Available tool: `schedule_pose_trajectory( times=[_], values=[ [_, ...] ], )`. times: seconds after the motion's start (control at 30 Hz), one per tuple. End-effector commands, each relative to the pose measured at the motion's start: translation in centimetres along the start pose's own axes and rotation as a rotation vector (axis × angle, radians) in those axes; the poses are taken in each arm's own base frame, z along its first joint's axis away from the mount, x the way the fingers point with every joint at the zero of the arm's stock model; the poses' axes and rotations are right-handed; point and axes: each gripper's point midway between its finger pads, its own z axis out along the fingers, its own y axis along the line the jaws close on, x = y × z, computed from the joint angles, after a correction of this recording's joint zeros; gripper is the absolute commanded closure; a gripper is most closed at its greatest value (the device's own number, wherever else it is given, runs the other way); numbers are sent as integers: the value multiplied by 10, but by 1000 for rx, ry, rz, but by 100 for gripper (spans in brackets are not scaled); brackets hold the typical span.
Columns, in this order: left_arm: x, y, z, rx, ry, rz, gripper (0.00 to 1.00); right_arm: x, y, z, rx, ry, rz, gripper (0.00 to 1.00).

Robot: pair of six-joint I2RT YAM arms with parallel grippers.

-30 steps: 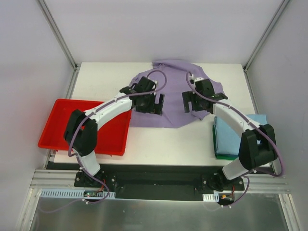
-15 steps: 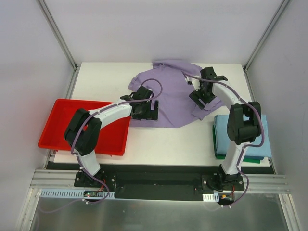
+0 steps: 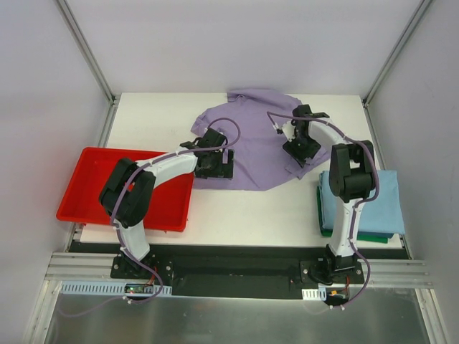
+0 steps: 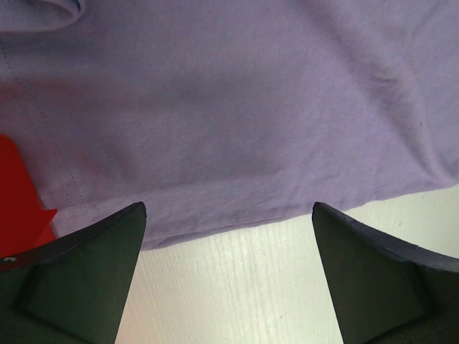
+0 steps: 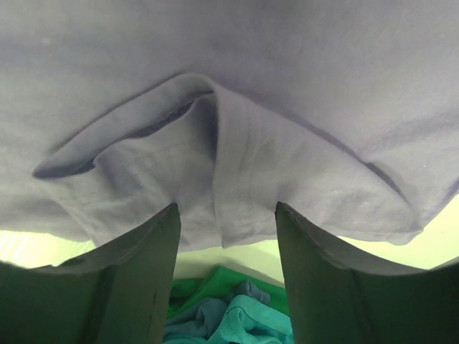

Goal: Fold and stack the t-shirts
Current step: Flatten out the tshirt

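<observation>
The lavender t-shirt [image 3: 254,143] lies spread and rumpled on the white table [image 3: 158,122]. My left gripper [image 3: 217,165] is open and low at the shirt's near left hem. In the left wrist view its jaws [image 4: 229,215] straddle the hem [image 4: 229,107] over bare table. My right gripper [image 3: 300,152] is closing at the shirt's right sleeve. In the right wrist view [image 5: 226,211] a folded sleeve edge [image 5: 215,165] lies between the fingertips. The light blue t-shirt [image 3: 366,201] lies folded on the dark green t-shirt [image 3: 331,231] at the right; both show in the right wrist view: blue [image 5: 244,319], green [image 5: 217,284].
A red plastic tray [image 3: 86,193] sits at the table's left front, its corner in the left wrist view [image 4: 18,193]. Frame posts stand at the table's back corners. Bare table lies in front of the lavender shirt.
My right arm swung inward at the elbow, and its gripper now points at the shirt's right sleeve. My left gripper slid slightly toward the near left hem.
</observation>
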Motion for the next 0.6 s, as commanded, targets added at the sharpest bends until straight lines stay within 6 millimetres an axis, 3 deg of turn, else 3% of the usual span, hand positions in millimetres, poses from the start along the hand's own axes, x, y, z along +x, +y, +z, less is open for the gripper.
schedule_pose_trajectory(
  times=[0.0,0.1,0.3,0.57],
  values=[
    [1,11,1,-35,-11,0,1,-5,-17,-8,42,2,55,45],
    [2,13,2,-45,-12,-4,1,-5,-22,-8,58,0,84,48],
    [6,17,5,-59,-2,-4,1,3,-33,-11,94,16,118,64],
    [3,19,5,-68,-11,-6,1,3,-19,-7,-12,-5,118,60]
  ],
)
